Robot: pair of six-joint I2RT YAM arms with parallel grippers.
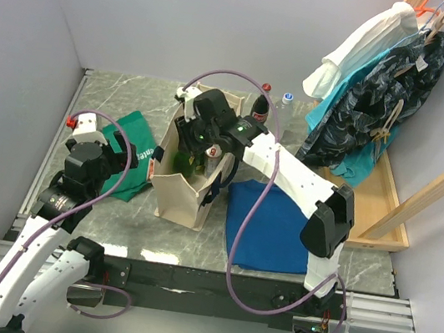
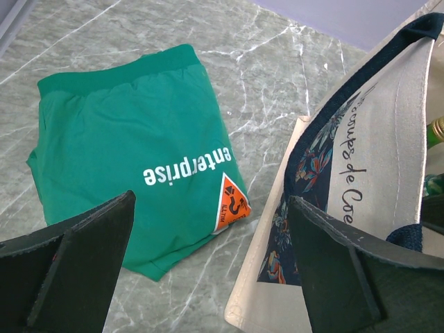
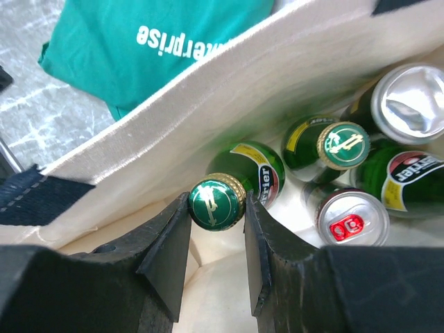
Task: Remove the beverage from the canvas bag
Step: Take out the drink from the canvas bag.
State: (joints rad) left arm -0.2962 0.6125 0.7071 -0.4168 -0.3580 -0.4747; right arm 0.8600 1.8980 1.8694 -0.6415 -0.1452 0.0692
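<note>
Right claw: pinching the capped neck of a green bottle, reaching down into the canvas bag.
Left claw: spread wide, above the table between green cloth and bag wall.
Beverage: green bottle upright inside the bag, near its cream wall.
Neighbours: second green bottle at its 2 o'clock, silver can at 3 o'clock.
Bag: upright, mouth open; green cloth at 9 o'clock, blue cloth at 4 o'clock.

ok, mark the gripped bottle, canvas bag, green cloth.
green bottle [image 3: 216, 205]: right wrist view, on its cap.
canvas bag [image 1: 176, 201]: top external view, on its near outer wall.
green cloth [image 2: 118, 118]: left wrist view, on plain fabric above the lettering.
</note>
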